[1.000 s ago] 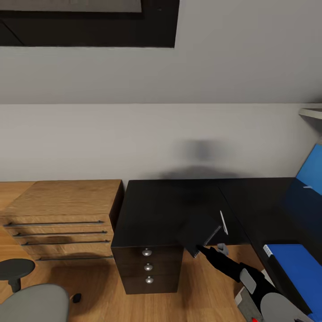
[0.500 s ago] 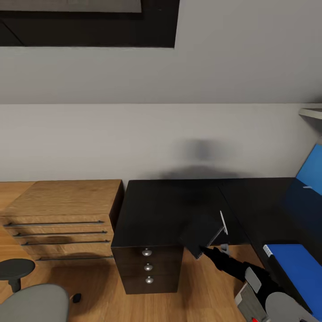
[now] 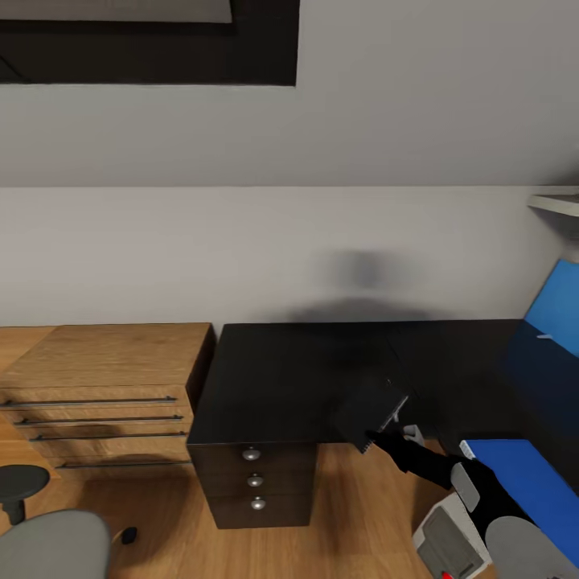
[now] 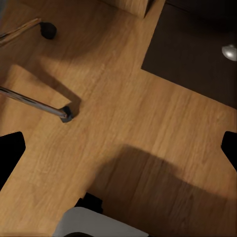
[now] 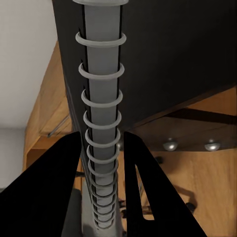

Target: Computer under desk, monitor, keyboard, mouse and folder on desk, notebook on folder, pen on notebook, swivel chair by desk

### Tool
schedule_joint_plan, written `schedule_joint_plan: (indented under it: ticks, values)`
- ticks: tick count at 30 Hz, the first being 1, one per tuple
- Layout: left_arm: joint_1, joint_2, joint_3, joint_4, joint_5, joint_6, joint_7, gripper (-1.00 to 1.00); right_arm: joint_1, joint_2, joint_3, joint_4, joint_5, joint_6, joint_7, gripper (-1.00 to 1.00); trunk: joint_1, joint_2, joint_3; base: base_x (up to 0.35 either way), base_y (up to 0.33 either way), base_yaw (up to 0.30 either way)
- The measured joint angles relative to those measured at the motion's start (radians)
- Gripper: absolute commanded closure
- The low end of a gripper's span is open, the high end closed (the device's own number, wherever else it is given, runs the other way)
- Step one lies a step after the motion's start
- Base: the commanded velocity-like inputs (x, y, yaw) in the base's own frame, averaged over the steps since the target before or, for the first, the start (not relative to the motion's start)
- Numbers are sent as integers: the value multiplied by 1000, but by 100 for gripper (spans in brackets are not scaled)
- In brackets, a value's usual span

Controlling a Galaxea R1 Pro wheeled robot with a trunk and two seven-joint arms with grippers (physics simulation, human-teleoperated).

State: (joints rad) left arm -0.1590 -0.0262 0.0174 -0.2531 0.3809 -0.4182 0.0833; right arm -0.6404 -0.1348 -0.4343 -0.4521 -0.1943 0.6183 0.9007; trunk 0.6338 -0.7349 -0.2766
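Note:
My right gripper (image 3: 378, 438) is shut on the spiral edge of the dark grey notebook (image 3: 366, 410), which hangs tilted over the front edge of the black desk (image 3: 273, 370). In the right wrist view the notebook's wire spine (image 5: 101, 98) runs between the two black fingers. The blue folder (image 3: 531, 482) lies flat on the desk's right wing. The grey swivel chair (image 3: 48, 543) is at the lower left, and its chrome legs (image 4: 34, 101) show below my open left gripper (image 4: 118, 148). The light grey computer (image 3: 442, 551) stands on the floor beside my right arm.
A light-wood drawer chest (image 3: 96, 378) stands against the desk's left side. The desk's black drawer unit (image 3: 253, 482) has three silver knobs. A blue wall panel (image 3: 559, 318) and a white shelf (image 3: 555, 203) are at the right. Wood floor lies between chair and desk.
The view has swung slightly right. My right gripper has carried the notebook a little right and back, so it hangs less far over the desk's edge. A pale stick seen by the notebook earlier no longer stands out.

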Motion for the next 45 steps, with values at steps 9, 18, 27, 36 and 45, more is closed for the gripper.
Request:
schedule_joint_plan:
  ticks: [9,18,27,36,45]
  values:
    - [0,2,1,0,1,0,0,-100,0,-7,-1,-2,0,-16,59,100,0,0,0,0,-24,0]
    - [0,3,1,0,1,0,0,-100,9,-44,-2,34,0,-128,107,100,0,0,0,0,-1,0]
    - [0,2,0,2,1,0,0,-100,12,-56,-29,37,-89,-97,109,100,0,0,0,0,0,-135]
    - [0,2,0,2,1,0,0,-100,12,-57,-32,37,-100,-95,109,100,0,0,0,0,0,-265]
    - [0,1,1,2,1,0,0,-100,12,-58,-32,40,-100,-95,109,100,0,0,0,0,0,-270]
